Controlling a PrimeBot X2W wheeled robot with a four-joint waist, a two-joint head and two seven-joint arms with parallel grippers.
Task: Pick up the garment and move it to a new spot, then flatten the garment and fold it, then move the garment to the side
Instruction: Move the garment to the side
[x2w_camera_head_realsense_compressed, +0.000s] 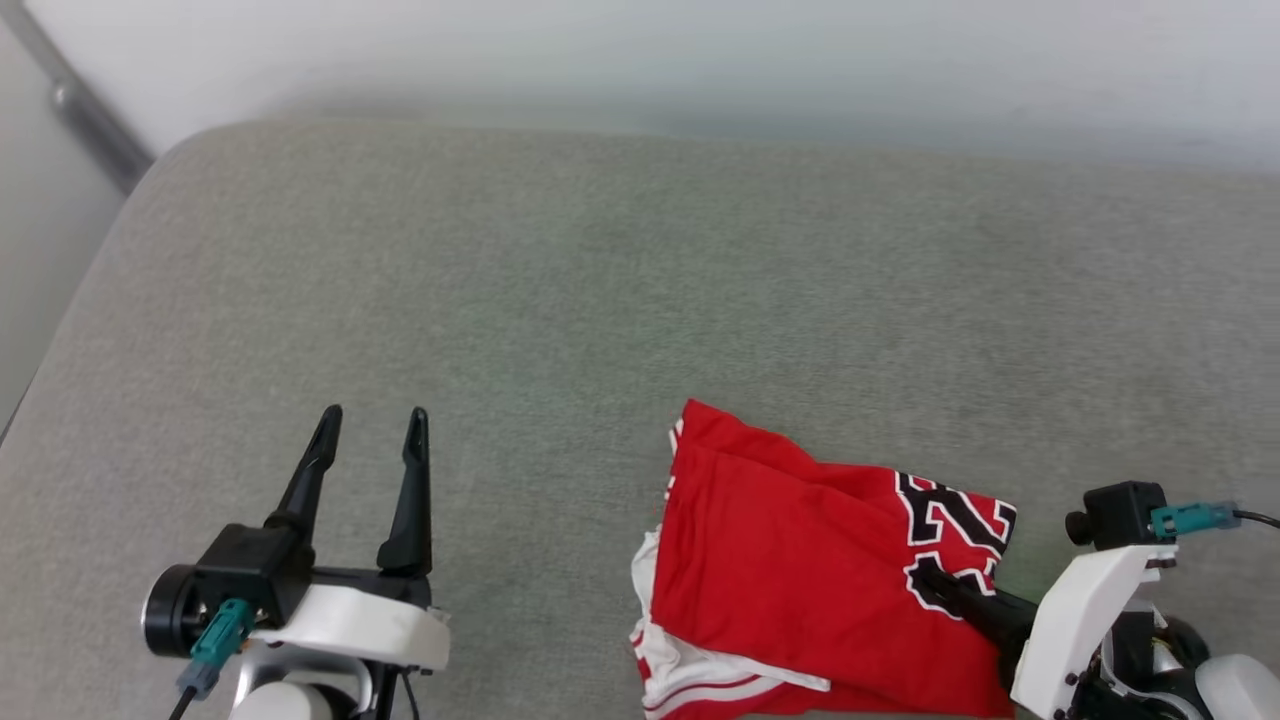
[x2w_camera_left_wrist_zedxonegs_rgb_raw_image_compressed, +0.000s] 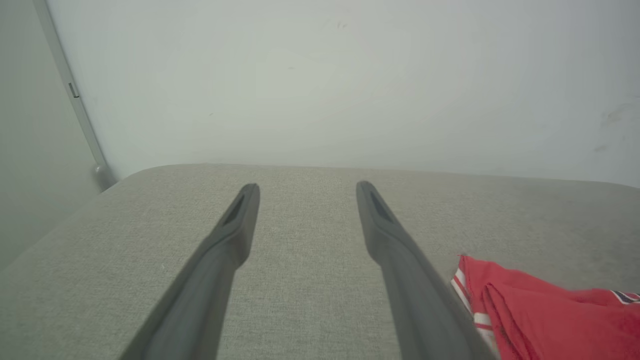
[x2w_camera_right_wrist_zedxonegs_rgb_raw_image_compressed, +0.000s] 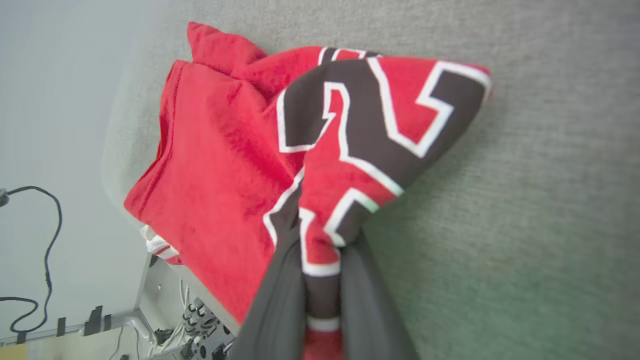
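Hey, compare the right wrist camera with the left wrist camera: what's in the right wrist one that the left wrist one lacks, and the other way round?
The right wrist view adds the right gripper pinching a fold of the garment at its black number lettering, plus cables beyond the cushion edge. The left wrist view adds the left gripper, open above bare cushion, and a grey pole at the far corner. Shared: the red garment lying on the grey cushion.

garment (x2w_camera_head_realsense_compressed: 790, 540) bottom cut by frame edge; right gripper (x2w_camera_right_wrist_zedxonegs_rgb_raw_image_compressed: 322, 235) tips buried in its folds
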